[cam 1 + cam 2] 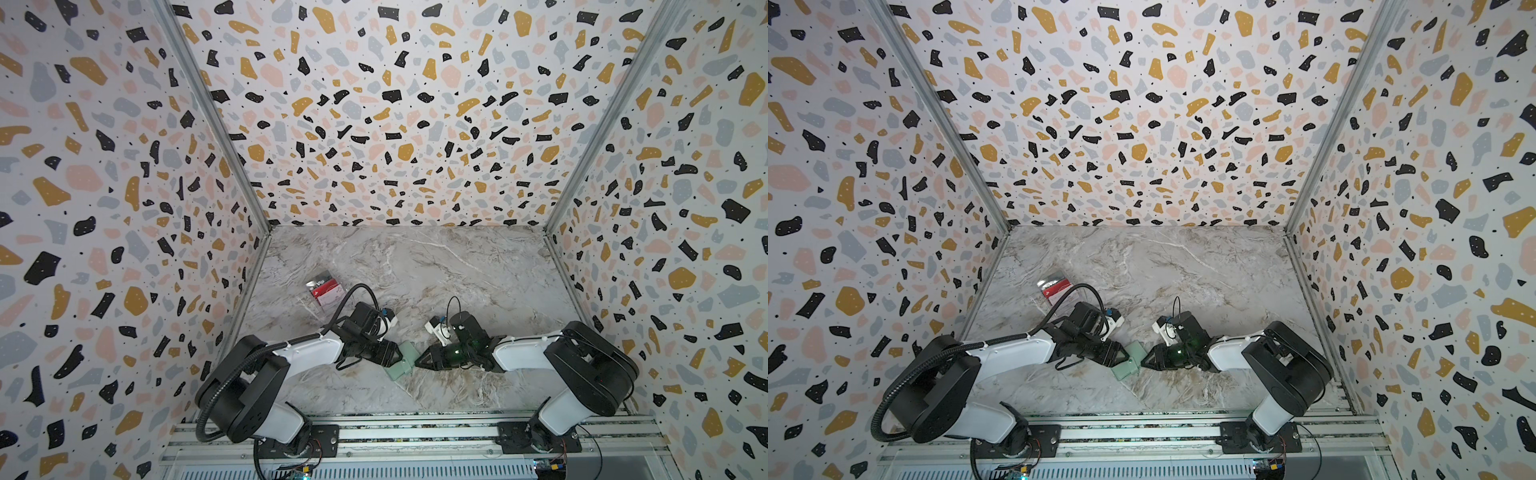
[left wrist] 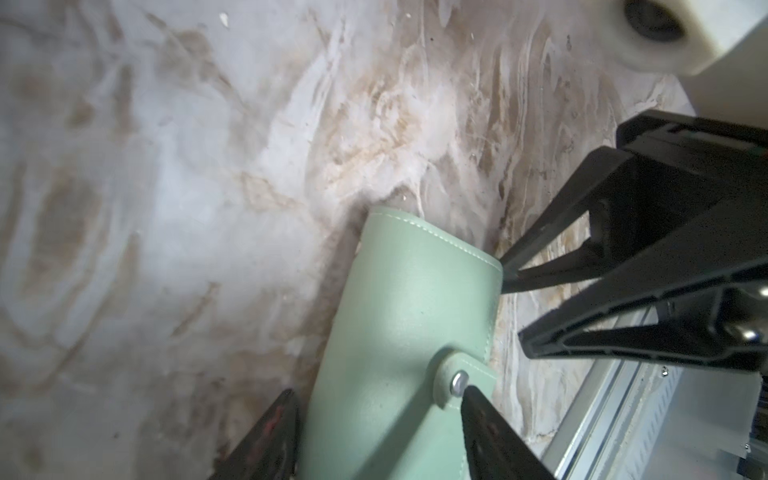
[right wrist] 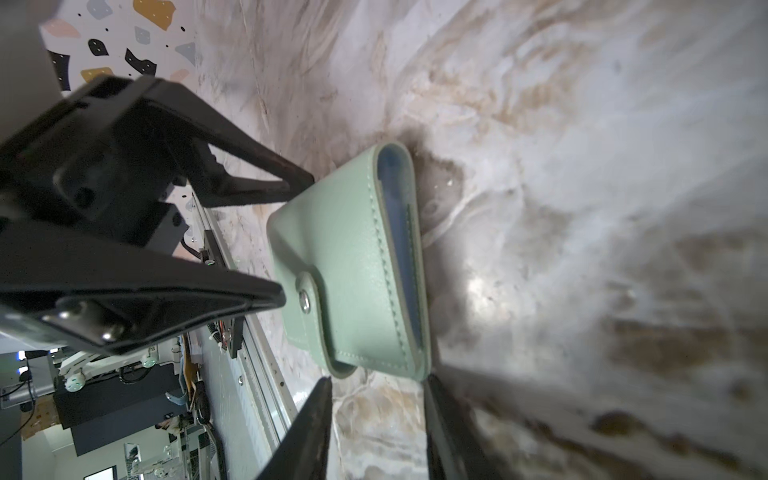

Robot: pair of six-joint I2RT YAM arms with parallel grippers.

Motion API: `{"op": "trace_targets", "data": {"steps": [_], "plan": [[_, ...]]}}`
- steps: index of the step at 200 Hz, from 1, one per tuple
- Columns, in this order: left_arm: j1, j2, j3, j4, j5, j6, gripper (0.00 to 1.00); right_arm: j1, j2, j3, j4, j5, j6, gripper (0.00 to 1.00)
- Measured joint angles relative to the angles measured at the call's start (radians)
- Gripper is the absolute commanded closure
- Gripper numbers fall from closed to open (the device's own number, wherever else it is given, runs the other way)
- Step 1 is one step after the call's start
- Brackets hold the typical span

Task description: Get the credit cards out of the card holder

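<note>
The card holder (image 1: 400,360) lies snapped shut on the table (image 1: 457,266), near the front middle, so any credit cards inside are hidden. Only the bluish sleeve edges (image 3: 397,216) show at its open end in the right wrist view. The left gripper (image 2: 378,390) straddles one end with its jaws apart and one fingertip beside the snap button (image 2: 458,382). Its fingers are cut off by the frame, and whether they pinch the holder cannot be told. The right gripper (image 3: 378,378) faces it from the opposite end, its jaws parted narrowly and their tips just at the holder's edge. In both top views the gripper bodies cover much of the holder. A clear plastic box (image 1: 326,292) printed "Vip" sits well apart toward the back left, beside the left arm's cable loop (image 1: 1088,286). The front rail (image 1: 415,434) is near, and open marble stretches behind.
</note>
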Motion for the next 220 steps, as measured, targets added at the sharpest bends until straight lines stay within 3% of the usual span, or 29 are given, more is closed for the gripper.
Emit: {"op": "trace_targets", "data": {"steps": [51, 136, 181, 220], "plan": [[-0.004, -0.058, -0.083, 0.077, 0.026, -0.1, 0.39, -0.029, 0.043, 0.027, 0.027, 0.001, 0.016, 0.72], [-0.012, -0.075, -0.2, 0.296, 0.121, -0.282, 0.43, -0.04, 0.06, 0.064, 0.028, 0.034, 0.011, 0.72], [-0.016, -0.057, -0.201, 0.333, 0.111, -0.32, 0.44, -0.037, 0.05, 0.143, -0.132, 0.11, -0.045, 0.57], [-0.015, -0.04, -0.211, 0.378, 0.105, -0.331, 0.46, -0.028, -0.026, 0.143, -0.241, 0.135, -0.061, 0.58]]}}
